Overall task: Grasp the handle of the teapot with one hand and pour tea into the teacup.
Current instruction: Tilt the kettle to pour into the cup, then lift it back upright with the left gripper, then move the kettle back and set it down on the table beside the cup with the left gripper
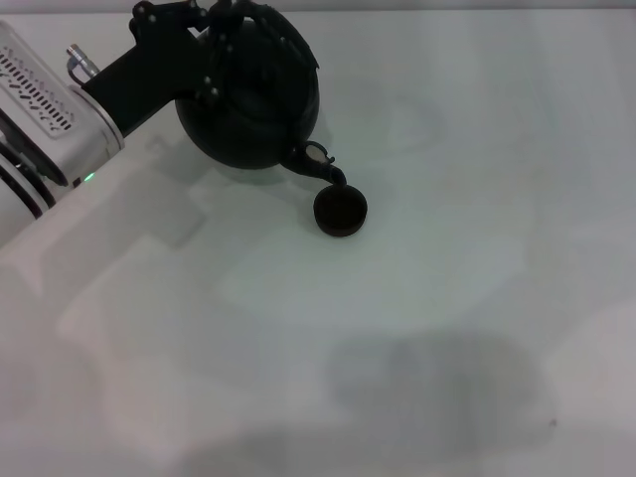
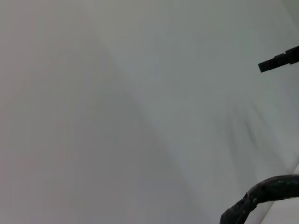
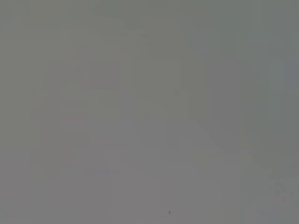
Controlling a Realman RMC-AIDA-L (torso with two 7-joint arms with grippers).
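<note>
Head view: large round black teapot (image 1: 248, 104) is tilting, spout hanging just above the small black handleless teacup (image 1: 341, 211).
Left gripper (image 1: 214, 35): apparently clamping the arched handle (image 1: 260, 22) beyond the cup.
Right gripper: unseen.

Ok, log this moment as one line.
left gripper: on handle | teapot: tilted, spout over teacup | right arm: out of view

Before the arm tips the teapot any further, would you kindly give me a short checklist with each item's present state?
1. left gripper on the handle: ok, it is at the handle and the teapot is tilted.
2. Spout over the teacup: ok.
3. Teacup upright on the table: ok.
4. Tea level in the cup: cannot tell.
5. Lid seated: cannot tell.
6. Right gripper: not in view.
</note>
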